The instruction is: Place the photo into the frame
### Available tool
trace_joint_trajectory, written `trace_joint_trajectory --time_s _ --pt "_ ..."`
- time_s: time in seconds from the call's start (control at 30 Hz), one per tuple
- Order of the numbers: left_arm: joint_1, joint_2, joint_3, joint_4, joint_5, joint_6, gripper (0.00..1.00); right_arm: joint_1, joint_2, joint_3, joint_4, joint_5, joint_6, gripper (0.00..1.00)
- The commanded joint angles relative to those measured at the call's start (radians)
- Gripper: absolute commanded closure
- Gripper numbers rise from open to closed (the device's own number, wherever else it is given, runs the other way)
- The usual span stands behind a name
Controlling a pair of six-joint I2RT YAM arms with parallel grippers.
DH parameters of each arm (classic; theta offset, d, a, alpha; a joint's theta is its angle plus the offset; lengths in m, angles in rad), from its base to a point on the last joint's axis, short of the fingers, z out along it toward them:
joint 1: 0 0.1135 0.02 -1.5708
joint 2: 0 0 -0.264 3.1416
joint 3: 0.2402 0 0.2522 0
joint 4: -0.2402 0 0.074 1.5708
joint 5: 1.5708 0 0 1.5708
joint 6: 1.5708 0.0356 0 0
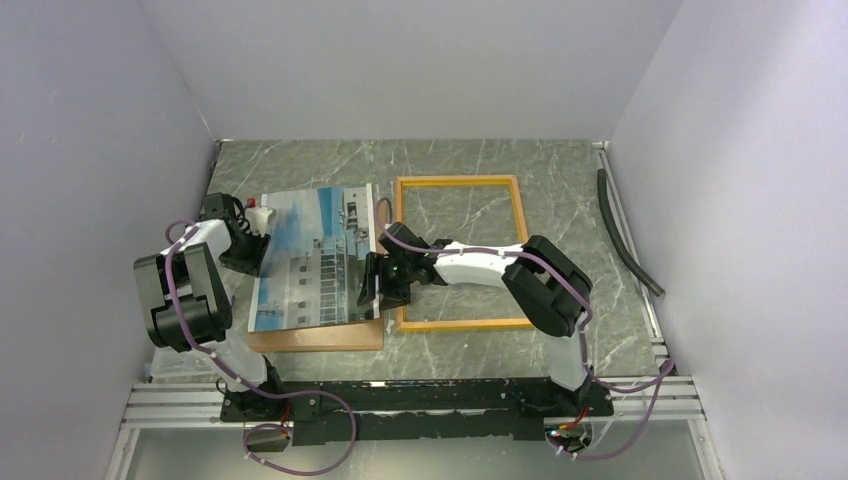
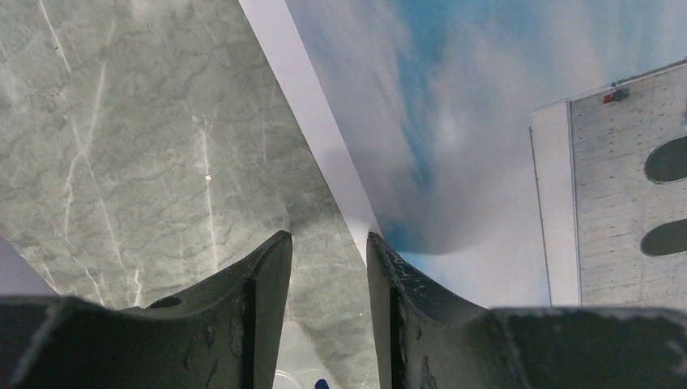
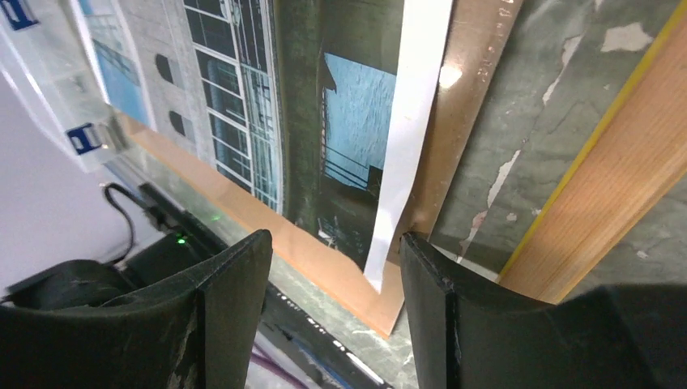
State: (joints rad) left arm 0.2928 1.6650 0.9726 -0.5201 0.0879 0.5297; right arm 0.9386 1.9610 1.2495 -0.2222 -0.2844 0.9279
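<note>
Left pincer (image 2: 328, 237) parted at photo (image 2: 486, 97) edge, right pincer (image 3: 334, 237) — corner

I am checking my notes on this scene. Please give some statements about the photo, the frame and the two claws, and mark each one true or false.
1. The photo already lies inside the frame. False: it lies to the left of the frame, which holds nothing yet.
2. The frame lies flat on the table. True.
3. The right claw is shut on the photo. False: its jaws stand open around the photo's right edge.
4. The left claw is at the photo's left edge, jaws apart. True.
5. A brown board lies under the photo. True.
</note>
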Motion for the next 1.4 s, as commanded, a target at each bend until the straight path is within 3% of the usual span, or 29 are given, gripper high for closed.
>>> trace_joint_trajectory --time_s 0.0,0.27,0.63,0.9,1.17,1.37 --pt "-0.018 0.023 -0.023 -0.061 0.077 -0.016 0.55 -0.015 -0.036 -0.081 0.158 -0.09 0.107 0.37" --pt "-0.018 0.015 -0.024 -0.064 0.078 -0.01 0.55 -0.031 -0.037 -0.122 0.219 -0.104 0.14 0.38" --pt "-0.017 0.011 -0.012 -0.091 0.095 -0.011 0.56 -0.041 -0.02 -0.193 0.498 -0.196 0.255 0.44" --pt "-0.001 0.0 0.103 -0.212 0.177 -0.038 0.55 -0.041 -0.067 -0.084 0.306 -0.121 0.15 0.89" --pt "0.057 -0.034 0.304 -0.347 0.22 -0.064 0.48 -0.043 -0.175 0.077 -0.003 0.036 -0.08 0.93" --pt "0.064 -0.041 0.341 -0.381 0.241 -0.059 0.42 -0.039 -0.151 0.054 0.035 0.011 -0.056 0.92"
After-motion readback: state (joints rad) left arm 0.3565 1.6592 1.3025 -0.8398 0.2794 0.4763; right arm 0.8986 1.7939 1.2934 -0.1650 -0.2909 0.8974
